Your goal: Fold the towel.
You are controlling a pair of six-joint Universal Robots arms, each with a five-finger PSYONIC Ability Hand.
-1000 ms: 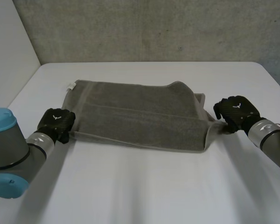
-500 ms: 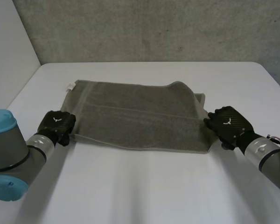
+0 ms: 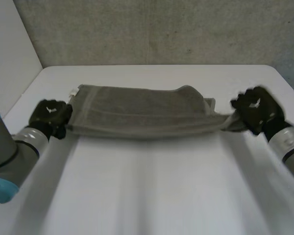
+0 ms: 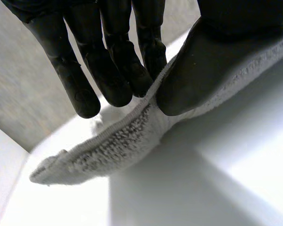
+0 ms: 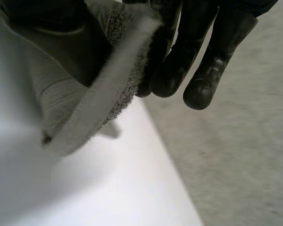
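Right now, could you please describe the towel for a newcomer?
On the white table, a grey-brown towel lies across the middle. The left hand and right hand each pinch a near corner, holding that edge raised; it is the only cloth.

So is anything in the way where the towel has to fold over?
No, nothing visible. The left robot hand and right robot hand pinch the towel at its near corners, and its far half lies bare.
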